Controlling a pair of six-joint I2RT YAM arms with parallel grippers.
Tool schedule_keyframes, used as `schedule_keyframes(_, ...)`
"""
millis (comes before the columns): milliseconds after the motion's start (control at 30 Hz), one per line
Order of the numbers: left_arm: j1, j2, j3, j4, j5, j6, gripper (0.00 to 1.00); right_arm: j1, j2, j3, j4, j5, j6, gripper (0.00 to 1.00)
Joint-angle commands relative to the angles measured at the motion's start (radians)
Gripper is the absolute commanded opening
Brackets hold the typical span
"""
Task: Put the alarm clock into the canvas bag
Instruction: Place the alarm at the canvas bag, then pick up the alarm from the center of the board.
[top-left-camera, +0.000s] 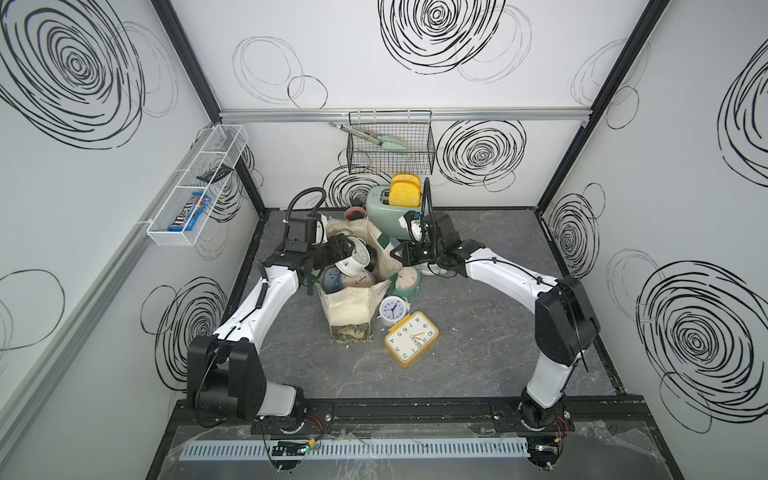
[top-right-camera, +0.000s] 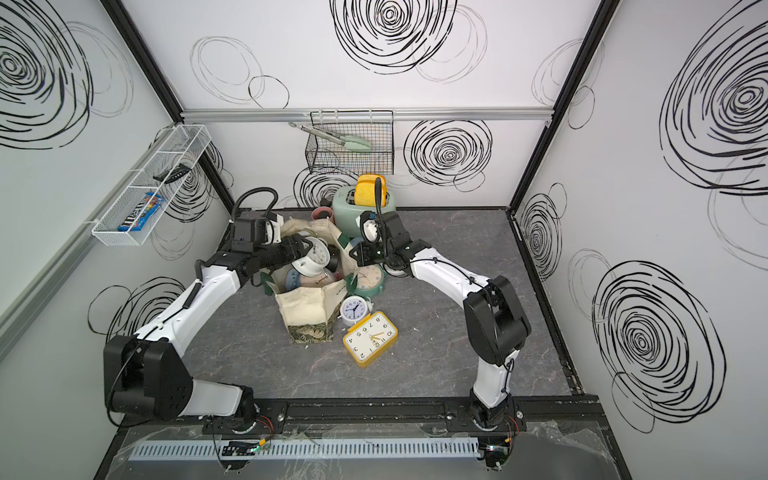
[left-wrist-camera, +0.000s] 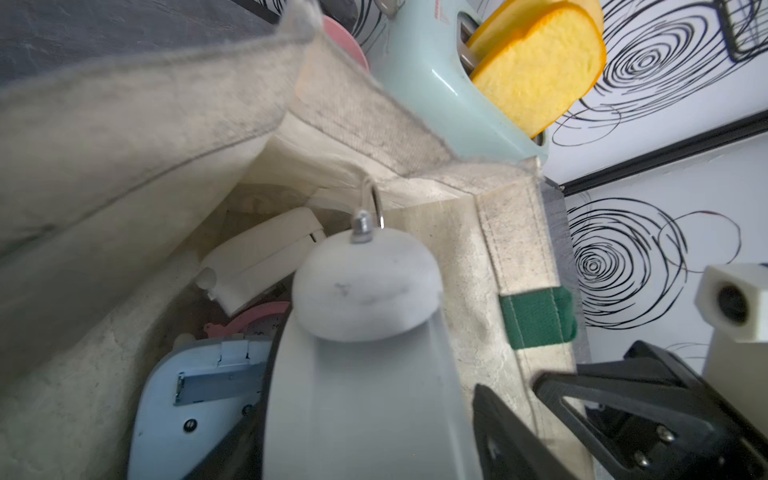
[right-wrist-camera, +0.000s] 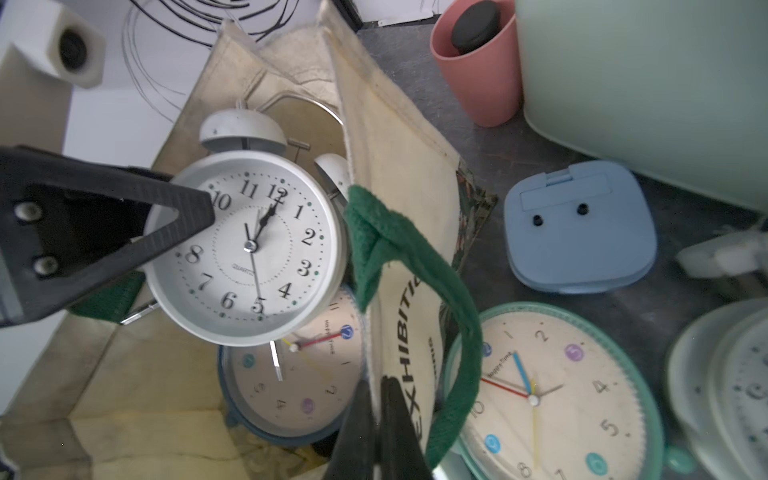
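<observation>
Clock (right-wrist-camera: 249, 245) tilted over bag (top-left-camera: 347, 309), face up, bells toward back wall (top-left-camera: 332, 62). Left jaws straddle it, grip unclear; right jaws pinch bag rim.

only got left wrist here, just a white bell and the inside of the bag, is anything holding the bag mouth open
Observer: Yes, the right gripper is shut on the canvas bag wall, next to a green handle.
Operator: which way is this clock facing
Observer: The white alarm clock is tilted over the bag mouth with its dial toward the right arm's side.
Operator: any clocks outside the bag
Observer: Several, among them a yellow rectangular clock lying face up on the table near the bag's base.
</observation>
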Motion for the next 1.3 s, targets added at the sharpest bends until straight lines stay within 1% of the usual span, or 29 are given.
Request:
schedule_keyframes(0, 0.007, -0.087, -0.009, 0.017, -0.057, 0.033, 0.81, 0.007, -0.070, 0.019, 0.033, -0.042, 0.002, 0.00)
schedule_keyframes(67, 0.007, -0.122, -0.026, 0.033, -0.073, 0.033, 0.85, 0.007, -0.079, 0.021, 0.036, -0.057, 0.003, 0.00)
schedule_keyframes(133, 0.004, -0.143, -0.026, 0.029, -0.080, 0.037, 0.87, 0.007, -0.085, 0.019, 0.034, -0.062, 0.005, 0.00)
schedule_keyframes(267, -0.016, -0.174, -0.004, 0.011, -0.114, 0.071, 0.99, 0.008, -0.098, 0.018, 0.036, -0.064, 0.005, 0.00)
schedule_keyframes(333, -0.029, -0.190, 0.003, 0.007, -0.133, 0.087, 0.96, 0.009, -0.098, 0.019, 0.035, -0.054, 0.002, 0.00)
schedule_keyframes(467, -0.055, -0.213, 0.011, 0.002, -0.142, 0.105, 0.96, 0.007, -0.098, 0.018, 0.033, -0.050, 0.002, 0.00)
schedule_keyframes(500, -0.060, -0.213, 0.014, -0.003, -0.146, 0.135, 0.96, 0.007, -0.098, 0.018, 0.032, -0.045, 0.003, 0.00)
schedule_keyframes(700, -0.089, -0.228, 0.022, -0.021, -0.149, 0.173, 0.96, 0.007, -0.103, 0.019, 0.027, -0.027, 0.006, 0.00)
schedule_keyframes(867, -0.143, -0.245, 0.040, -0.047, -0.158, 0.212, 0.96, 0.004, -0.103, 0.011, 0.027, -0.022, 0.006, 0.00)
schedule_keyframes(1000, -0.201, -0.262, 0.063, -0.069, -0.168, 0.252, 0.96, 0.001, -0.115, 0.001, 0.048, -0.032, 0.011, 0.09)
schedule_keyframes(1100, -0.238, -0.292, 0.068, -0.084, -0.184, 0.276, 0.96, -0.003, -0.135, 0.000, 0.062, -0.032, 0.009, 0.19)
schedule_keyframes(1233, -0.280, -0.352, 0.051, -0.083, -0.213, 0.311, 0.96, -0.013, -0.153, 0.015, 0.053, -0.041, 0.004, 0.41)
schedule_keyframes(1267, -0.287, -0.366, 0.045, -0.081, -0.213, 0.316, 0.96, -0.020, -0.162, 0.020, 0.048, -0.041, 0.002, 0.49)
